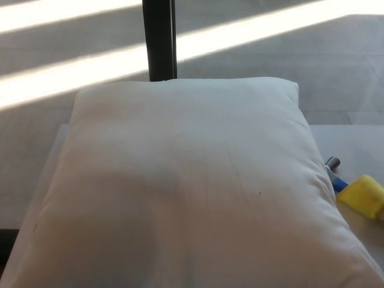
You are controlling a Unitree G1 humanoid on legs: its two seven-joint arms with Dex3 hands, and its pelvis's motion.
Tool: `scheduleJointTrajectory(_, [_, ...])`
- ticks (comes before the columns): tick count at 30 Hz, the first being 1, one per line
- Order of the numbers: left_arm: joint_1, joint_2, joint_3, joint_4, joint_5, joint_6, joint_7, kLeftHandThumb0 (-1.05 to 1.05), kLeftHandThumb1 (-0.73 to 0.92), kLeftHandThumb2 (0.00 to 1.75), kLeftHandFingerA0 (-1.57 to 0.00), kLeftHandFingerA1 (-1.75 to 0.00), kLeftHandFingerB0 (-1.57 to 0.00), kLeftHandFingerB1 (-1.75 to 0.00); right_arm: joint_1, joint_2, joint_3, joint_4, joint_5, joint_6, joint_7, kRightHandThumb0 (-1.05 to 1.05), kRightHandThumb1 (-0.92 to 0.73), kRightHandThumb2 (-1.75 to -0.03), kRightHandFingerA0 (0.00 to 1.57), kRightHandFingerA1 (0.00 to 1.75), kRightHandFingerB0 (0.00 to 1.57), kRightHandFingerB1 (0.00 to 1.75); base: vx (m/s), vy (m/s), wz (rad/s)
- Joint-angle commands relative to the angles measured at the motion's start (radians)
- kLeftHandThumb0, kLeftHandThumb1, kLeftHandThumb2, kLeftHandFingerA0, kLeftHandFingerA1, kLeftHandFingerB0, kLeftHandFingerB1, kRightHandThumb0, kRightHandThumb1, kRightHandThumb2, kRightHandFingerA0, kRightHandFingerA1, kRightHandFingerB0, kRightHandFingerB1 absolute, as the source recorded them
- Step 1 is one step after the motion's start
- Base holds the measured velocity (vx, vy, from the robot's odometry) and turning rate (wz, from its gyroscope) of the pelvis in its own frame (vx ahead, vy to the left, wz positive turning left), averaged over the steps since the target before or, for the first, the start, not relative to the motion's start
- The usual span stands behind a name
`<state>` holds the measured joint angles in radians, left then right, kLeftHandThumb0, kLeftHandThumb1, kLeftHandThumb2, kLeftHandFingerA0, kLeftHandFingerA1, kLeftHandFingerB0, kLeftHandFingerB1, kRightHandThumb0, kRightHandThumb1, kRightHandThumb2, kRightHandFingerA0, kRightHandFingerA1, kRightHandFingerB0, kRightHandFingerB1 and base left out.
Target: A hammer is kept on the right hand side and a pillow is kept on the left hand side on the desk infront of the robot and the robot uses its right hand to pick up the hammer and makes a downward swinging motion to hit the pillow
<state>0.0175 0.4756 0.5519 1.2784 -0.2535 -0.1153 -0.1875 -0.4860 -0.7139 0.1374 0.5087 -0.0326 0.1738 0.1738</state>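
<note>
Hammer point(351, 189): lies on the desk at the right edge of the head view, just beside the pillow's right side; only part of it shows, with a small metallic end, a short blue section and a yellow block nearest the frame edge, the rest cut off by the picture border.
Pillow point(186, 186): large, white, plump, fills most of the view; rests flat on the desk, its far edge towards the floor beyond, its near edge running out of the bottom of the frame; faint creases and one tiny dark speck on its right half.
Desk point(351, 147): pale top, visible as a bare strip to the right of the pillow and a thin sliver along its left side.
Post point(159, 39): dark, upright, stands behind the pillow's far edge.
Floor point(270, 66): grey, crossed by bright slanting bands of sunlight.
Left hand: out of the frame, so its fingers cannot be told.
Right hand: likewise out of the frame, fingers cannot be told; nothing grips the hammer.
</note>
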Motion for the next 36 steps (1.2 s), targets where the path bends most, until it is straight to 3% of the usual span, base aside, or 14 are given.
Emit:
scheduleJointTrajectory(1, [-0.003, 0.026, -0.006, 0.011, 0.002, -0.023, 0.001, -0.58, 0.75, 0.62, -0.80, -0.60, -0.63, -0.53, -0.076, 0.010, 0.105, 0.142, -0.173, -0.085, -0.001, -0.82, -0.58, -0.94, 0.04, 0.39, 0.20, 0.44, 0.00, 0.000, 0.00])
scheduleJointTrajectory(11, [0.004, 0.021, -0.018, 0.001, 0.004, -0.030, 0.015, -0.57, 0.76, 0.63, -0.79, -0.62, -0.62, -0.54, -0.162, 0.085, 0.197, 0.231, -0.241, -0.131, -0.011, -0.85, -0.59, -0.94, 0.08, 0.33, 0.19, 0.43, 0.00, 0.000, 0.00])
scheduleJointTrajectory(12, [0.005, 0.021, -0.027, -0.001, 0.011, -0.034, 0.010, -0.57, 0.77, 0.63, -0.78, -0.61, -0.60, -0.53, -0.164, 0.087, 0.201, 0.225, -0.250, -0.129, -0.006, -0.76, -0.72, -0.63, 0.05, 0.33, 0.25, 0.29, 0.00, 0.000, 0.00])
scheduleJointTrajectory(13, [0.003, 0.019, -0.020, -0.001, 0.002, -0.028, 0.016, -0.58, 0.75, 0.63, -0.80, -0.62, -0.63, -0.54, -0.162, 0.087, 0.212, 0.219, -0.266, -0.142, -0.010, -0.88, -0.61, -0.95, 0.05, 0.35, 0.19, 0.43, 0.00, 0.000, 0.00])
scheduleJointTrajectory(15, [0.006, 0.020, -0.028, 0.000, 0.009, -0.035, 0.016, -0.58, 0.77, 0.63, -0.81, -0.61, -0.63, -0.53, -0.155, 0.089, 0.218, 0.222, -0.281, -0.170, -0.022, -0.80, -0.58, -0.95, 0.04, 0.42, 0.20, 0.45, 0.00, 0.000, 0.00])
scheduleJointTrajectory(19, [0.005, 0.024, -0.028, 0.012, 0.005, -0.050, -0.004, -0.56, 0.78, 0.63, -0.76, -0.62, -0.58, -0.53, -0.146, 0.087, 0.224, 0.265, -0.308, -0.228, -0.038, -0.85, -0.62, -0.97, 0.03, 0.41, 0.20, 0.44, 0.00, 0.000, 0.00])
scheduleJointTrajectory(20, [0.001, 0.025, -0.028, 0.005, 0.002, -0.035, 0.005, -0.60, 0.77, 0.63, -0.76, -0.62, -0.60, -0.53, -0.143, 0.086, 0.237, 0.294, -0.324, -0.230, -0.038, -0.81, -0.78, -0.64, 0.07, 0.39, 0.25, 0.29, 0.00, 0.000, 0.00])
scheduleJointTrajectory(31, [-0.009, 0.027, -0.024, 0.011, -0.006, -0.026, 0.012, -0.57, 0.77, 0.63, -0.80, -0.62, -0.61, -0.53, -0.126, 0.105, 0.303, 0.409, -0.431, -0.225, -0.074, -0.80, -0.81, -0.65, 0.09, 0.47, 0.25, 0.29, 0.00, 0.000, 0.00])
scheduleJointTrajectory(32, [-0.008, 0.026, -0.029, 0.006, -0.001, -0.030, 0.016, -0.57, 0.77, 0.63, -0.81, -0.62, -0.62, -0.54, -0.122, 0.122, 0.316, 0.425, -0.442, -0.227, -0.087, -0.84, -0.82, -0.65, 0.09, 0.47, 0.26, 0.29, 0.00, 0.000, 0.00])
scheduleJointTrajectory(33, [-0.012, 0.030, -0.034, 0.002, 0.003, -0.027, 0.015, -0.57, 0.77, 0.63, -0.80, -0.62, -0.62, -0.53, -0.111, 0.129, 0.321, 0.426, -0.447, -0.219, -0.092, -0.82, -0.65, -1.01, 0.03, 0.49, 0.17, 0.44, 0.00, 0.000, 0.00])
scheduleJointTrajectory(36, [-0.016, 0.030, -0.033, 0.013, 0.002, -0.031, 0.010, -0.57, 0.77, 0.63, -0.79, -0.61, -0.62, -0.53, -0.104, 0.158, 0.334, 0.439, -0.467, -0.212, -0.117, -0.83, -0.63, -0.98, 0.08, 0.52, 0.18, 0.43, 0.00, 0.000, 0.00])
